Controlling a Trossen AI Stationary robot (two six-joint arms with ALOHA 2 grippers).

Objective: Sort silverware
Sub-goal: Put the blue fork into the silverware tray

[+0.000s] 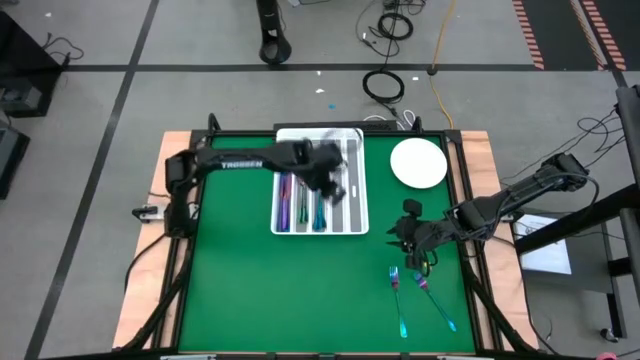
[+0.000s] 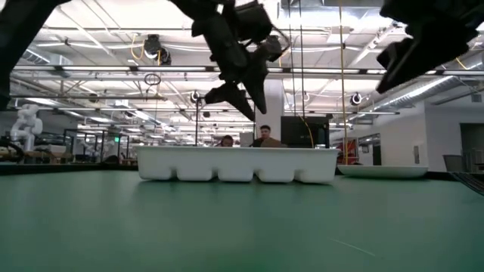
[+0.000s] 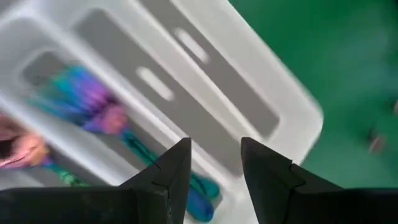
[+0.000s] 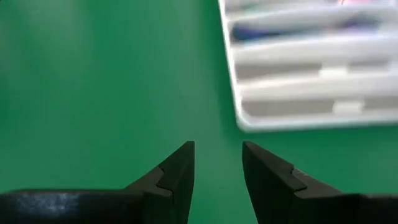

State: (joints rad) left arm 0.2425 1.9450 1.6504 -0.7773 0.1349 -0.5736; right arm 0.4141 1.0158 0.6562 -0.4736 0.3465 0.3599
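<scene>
Dark left gripper (image 1: 335, 183), fingers apart and empty, hangs above the tray (image 1: 357, 215), where sorted silverware (image 1: 300, 205) fills the left compartments. Right gripper (image 1: 412, 243), likewise apart and empty, hovers over green mat near two unsorted pieces (image 1: 415, 290).

The high view looks straight down on the whole green worktop (image 1: 300, 290) from well above. The low view sits at worktop height, facing level across it toward the white tray (image 2: 237, 164) and the room behind. Each wrist view looks forward past its own dark fingers (image 3: 174, 171): the left one close above the tray (image 3: 186, 81), the right one (image 4: 180, 165) over bare green with the tray (image 4: 298, 118) farther ahead. All four views share the tray.
</scene>
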